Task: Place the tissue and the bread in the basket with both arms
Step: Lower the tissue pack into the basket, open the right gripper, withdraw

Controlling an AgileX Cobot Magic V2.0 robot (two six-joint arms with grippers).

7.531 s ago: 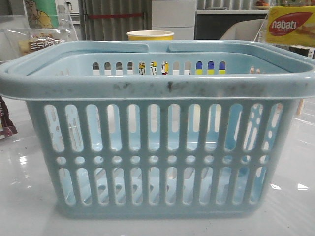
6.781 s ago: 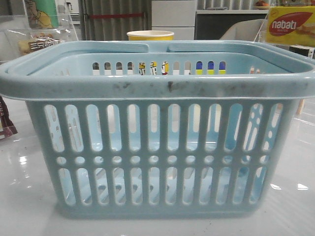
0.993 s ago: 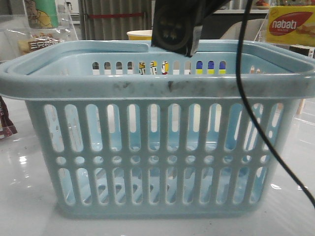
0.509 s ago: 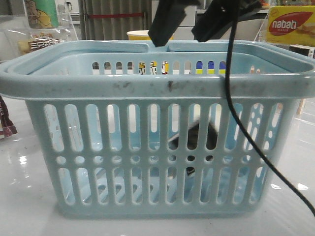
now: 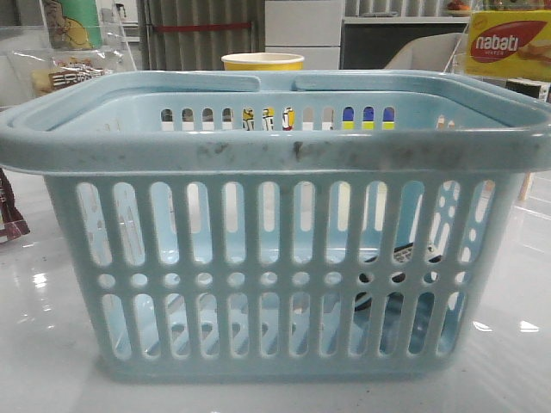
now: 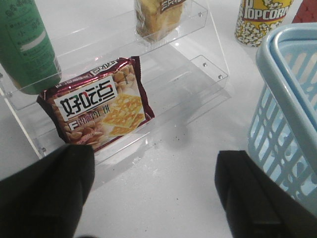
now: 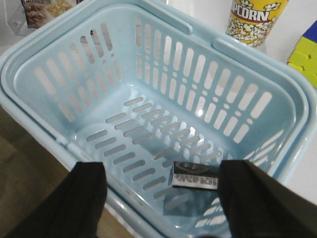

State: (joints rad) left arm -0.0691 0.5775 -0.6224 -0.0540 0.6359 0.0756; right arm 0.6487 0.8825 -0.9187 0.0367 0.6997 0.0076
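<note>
A large pale blue-grey plastic basket (image 5: 275, 155) fills the front view, its walls cut with vertical slots above and below a row of round holes, its rounded rim smudged with dark scuffs, its handles folded down. The tissue (image 7: 194, 176), a small flat dark pack with a whitish patch, lies on the basket's slotted floor; in the right wrist view it sits low in the frame, right of centre, its long side running roughly across the picture, and in the front view it shows as a dark shape behind the lower right slots. The right tool (image 7: 158, 198) hangs above the basket with its two black fingers spread wide and nothing between them, the tissue lying loose below the gap. The left tool (image 6: 153, 198) is likewise wide open and empty, over the glossy white surface (image 6: 173, 168) just beside the basket's outer wall at the right edge of that view. The bread (image 6: 157, 15), a golden loaf in clear plastic with a brown label, rests on the upper step of a clear acrylic shelf (image 6: 198, 64) at the top centre of the left wrist view, beyond the tool; a shiny red cracker packet (image 6: 96, 109) lies on the lower step, nearer. The left arm looks the nearer one to the bread, so that step likely falls to it and remains undone.
</note>
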